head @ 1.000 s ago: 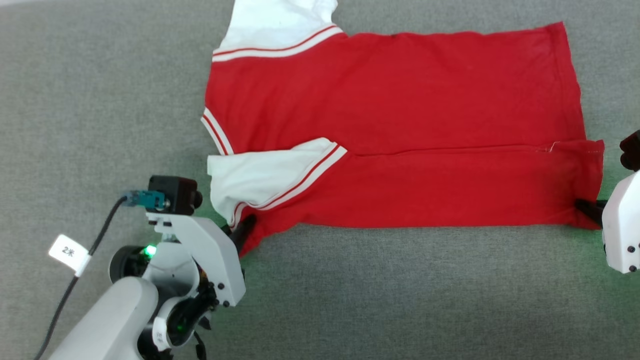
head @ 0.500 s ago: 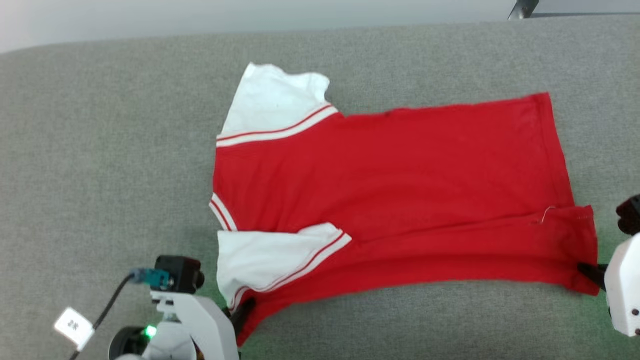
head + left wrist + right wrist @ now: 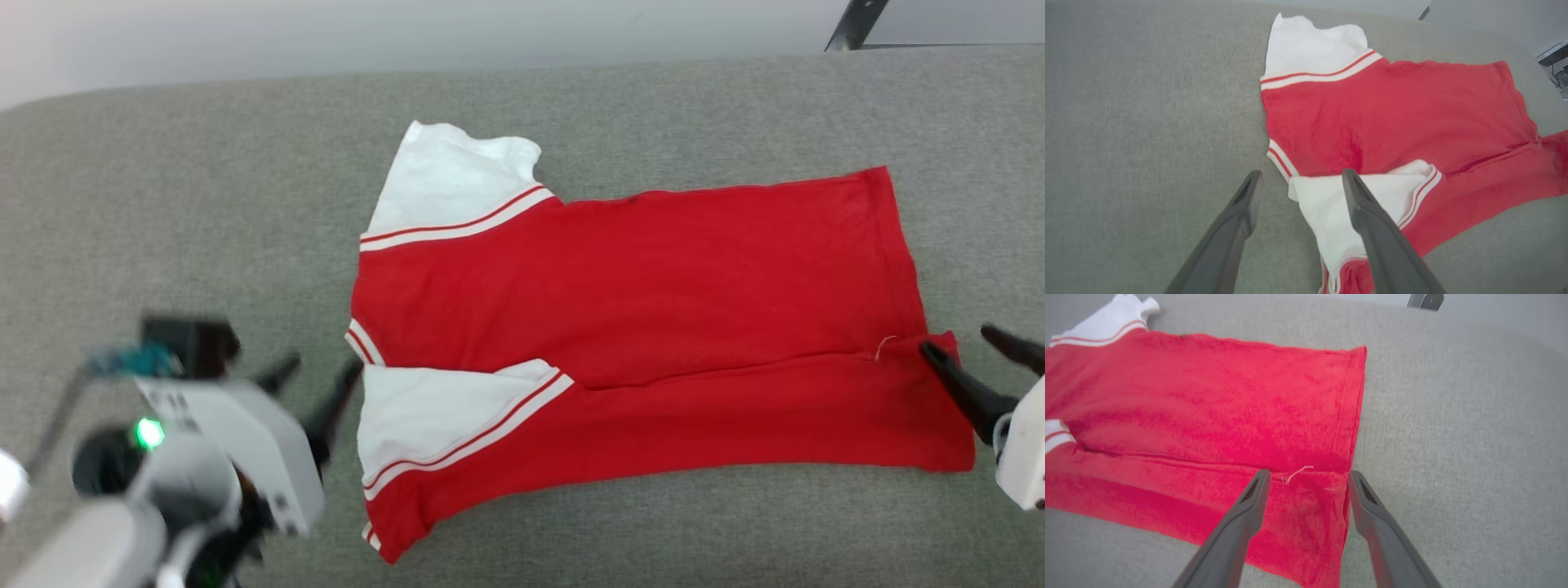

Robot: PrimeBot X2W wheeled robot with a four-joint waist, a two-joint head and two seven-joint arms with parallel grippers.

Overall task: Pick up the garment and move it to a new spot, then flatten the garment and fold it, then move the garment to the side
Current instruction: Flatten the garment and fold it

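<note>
The garment (image 3: 637, 327) lies flat on the grey padded surface (image 3: 188, 204), collar end to the left and hem to the right. It is red with white sleeves; its near long side is folded over the body, with one white sleeve (image 3: 424, 416) on top, and no lettering shows. My left gripper (image 3: 314, 382) hovers open just left of that sleeve, holding nothing. In the left wrist view the left gripper (image 3: 1301, 174) straddles the sleeve's edge above the garment (image 3: 1372, 114). My right gripper (image 3: 957, 341) stands open at the hem's near corner. In the right wrist view the right gripper (image 3: 1308, 474) is above the garment (image 3: 1208, 396).
The grey surface (image 3: 1453, 437) stretches on every side of the shirt, with its far edge near the top of the head view. A dark metal leg (image 3: 853, 24) stands beyond it at the top right. A cable runs from my left wrist camera (image 3: 188, 343).
Both grippers have opened and let go of the garment's near edge, which now lies flat, and both have drawn back from the cloth. The head camera has tilted, so the whole picture shifted.
</note>
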